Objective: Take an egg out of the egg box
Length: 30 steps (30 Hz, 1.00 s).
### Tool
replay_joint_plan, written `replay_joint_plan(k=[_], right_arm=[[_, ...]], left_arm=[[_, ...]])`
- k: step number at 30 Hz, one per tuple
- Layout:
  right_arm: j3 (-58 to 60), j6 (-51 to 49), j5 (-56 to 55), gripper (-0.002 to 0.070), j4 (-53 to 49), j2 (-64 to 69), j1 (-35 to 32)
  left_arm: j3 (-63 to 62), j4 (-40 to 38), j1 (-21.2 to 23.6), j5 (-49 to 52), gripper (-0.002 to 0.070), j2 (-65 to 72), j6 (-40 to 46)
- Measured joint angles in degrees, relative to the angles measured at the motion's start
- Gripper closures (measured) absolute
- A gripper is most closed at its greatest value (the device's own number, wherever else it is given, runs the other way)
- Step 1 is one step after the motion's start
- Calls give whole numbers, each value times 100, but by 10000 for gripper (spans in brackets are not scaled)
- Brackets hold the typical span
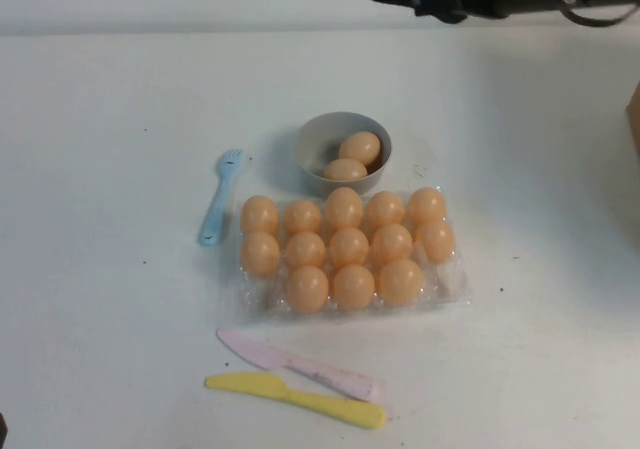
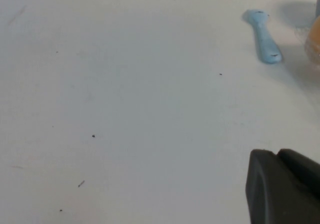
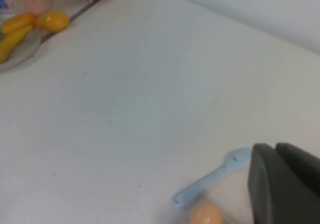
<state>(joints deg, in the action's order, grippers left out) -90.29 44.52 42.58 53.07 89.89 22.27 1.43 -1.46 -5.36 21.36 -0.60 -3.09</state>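
right gripper [image 1: 440, 4]: raised at the far bench edge, empty | egg box [image 1: 452, 284]: well below and nearer than it, eggs seated in cups | bowl [image 1: 318, 134]: holds two eggs, likely drop-off | left gripper [image 2: 280, 189]: parked aside, empty

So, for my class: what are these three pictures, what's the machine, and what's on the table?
A two-armed robot's cameras. One looks down from above; two ride on its wrists. The table holds the clear egg box, mostly filled with eggs, a grey bowl with two more, a blue fork, and pink and yellow knives. The right gripper hangs high near the table's far edge; the left gripper hangs over bare table near the fork. Neither holds anything visible.
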Motion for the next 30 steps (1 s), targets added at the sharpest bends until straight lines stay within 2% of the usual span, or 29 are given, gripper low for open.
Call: replay_joint_plan(k=[7, 17, 22, 25, 30], right_arm=[[2457, 1211, -1387, 692, 732, -2217, 0], [4539, 1364, -1607, 692, 641, -4619, 0], [5174, 1322, -1364, 692, -448, -5693, 0], [5586, 942, -1331, 692, -1276, -6352, 0], [6227, 704, -1725, 692, -1923, -7388, 0]], left_arm=[[0, 0, 0, 0, 678, 0, 0], [0, 0, 0, 0, 678, 0, 0], [0, 0, 0, 0, 678, 0, 0], [0, 0, 0, 0, 678, 0, 0], [0, 0, 0, 0, 678, 0, 0]])
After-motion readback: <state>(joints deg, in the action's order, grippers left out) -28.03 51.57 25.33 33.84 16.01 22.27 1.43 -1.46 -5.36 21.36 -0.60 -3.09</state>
